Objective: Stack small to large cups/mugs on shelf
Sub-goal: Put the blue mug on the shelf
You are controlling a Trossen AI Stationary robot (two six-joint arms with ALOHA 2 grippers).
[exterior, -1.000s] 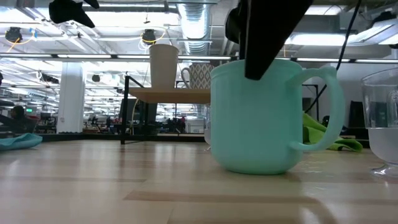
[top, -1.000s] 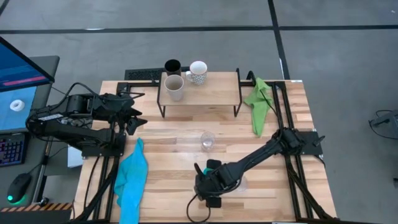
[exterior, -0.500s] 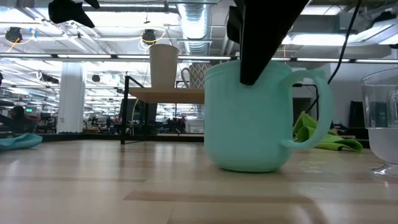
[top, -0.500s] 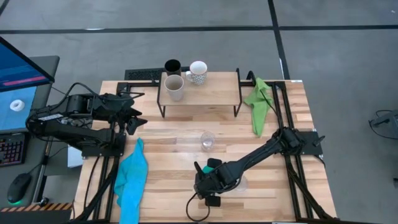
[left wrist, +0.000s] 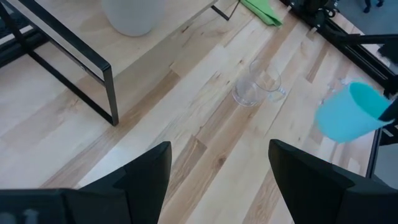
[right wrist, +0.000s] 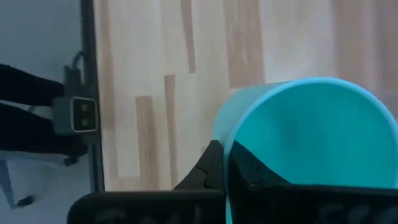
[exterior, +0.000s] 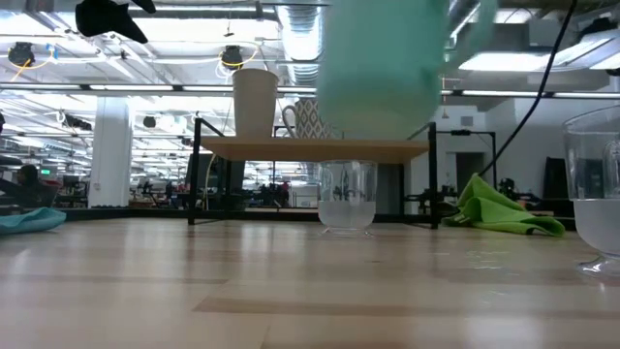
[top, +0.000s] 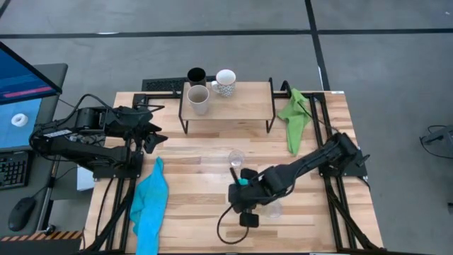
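Observation:
My right gripper (right wrist: 229, 168) is shut on the cyan handled mug (right wrist: 311, 143), which hangs above the near middle of the table (top: 242, 181) and shows high up in the low view (exterior: 383, 68). The shelf (top: 241, 106) stands at the table's far side. On it are a beige-grey cup (top: 198, 99) and a white handled mug (top: 225, 81), with a black tumbler (top: 196, 75) at its far left corner. One clear glass (top: 236, 157) stands on the table mid-way, another (top: 272, 209) under my right arm. My left gripper (top: 152, 131) waits open at the left. My right gripper holds the cyan mug by its wall at the rim (right wrist: 231, 149), with one finger (right wrist: 211, 165) outside and the other inside the mug. The mug is lifted clear of the table and tilted (left wrist: 351, 112).
A green cloth (top: 294, 117) lies at the table's far right. A blue cloth (top: 151, 202) lies at the near left. The shelf's black legs (left wrist: 109, 93) stand on the tabletop. A monitor and keyboard sit beyond the left edge.
My right gripper has shut on the cyan mug's rim, nudging the mug a little along the table. It has then risen and gone toward the far edge. The mug has come up clear of the table and tipped.

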